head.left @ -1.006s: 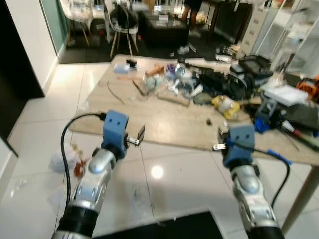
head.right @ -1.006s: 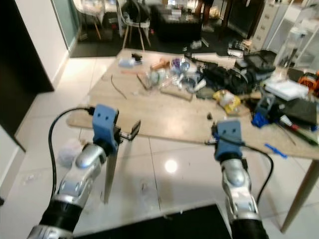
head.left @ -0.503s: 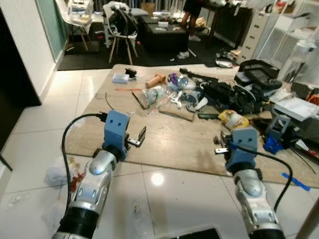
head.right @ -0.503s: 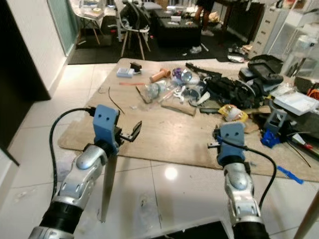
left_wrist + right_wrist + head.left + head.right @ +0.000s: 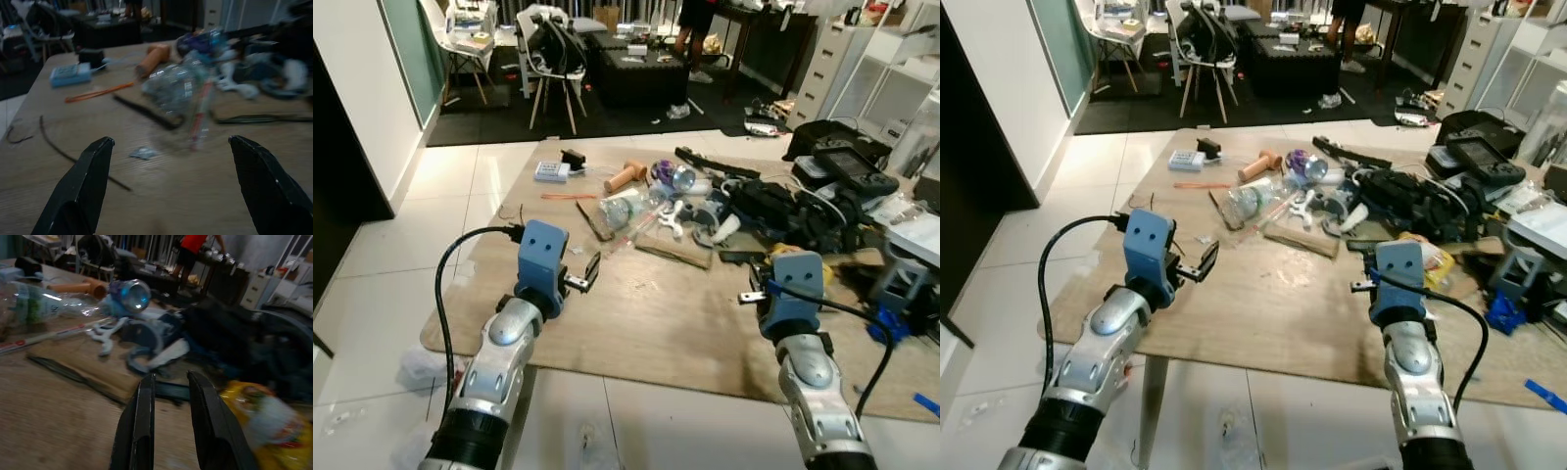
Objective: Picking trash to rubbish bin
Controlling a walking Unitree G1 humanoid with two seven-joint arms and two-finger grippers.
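Robot's stepped up to the table; left gripper spread wide, right gripper nearly pressed together, both empty. Crumpled plastic bottle, probably the trash, sits in clutter, so a reach could snag neighbours.

A wooden table stands on a pale tiled floor, and both silver arms reach over its near edge: the left hand hovers above the bare wood with its black fingers spread, while the right hand sits behind its blue mount, fingers nearly closed together. Across the far half of the table lie a crumpled clear plastic bottle, a shiny can, a tan tube, a small blue-white box and a heap of black gear, with a yellow packet just beside the right arm. Beyond the table a chair stands on dark flooring.
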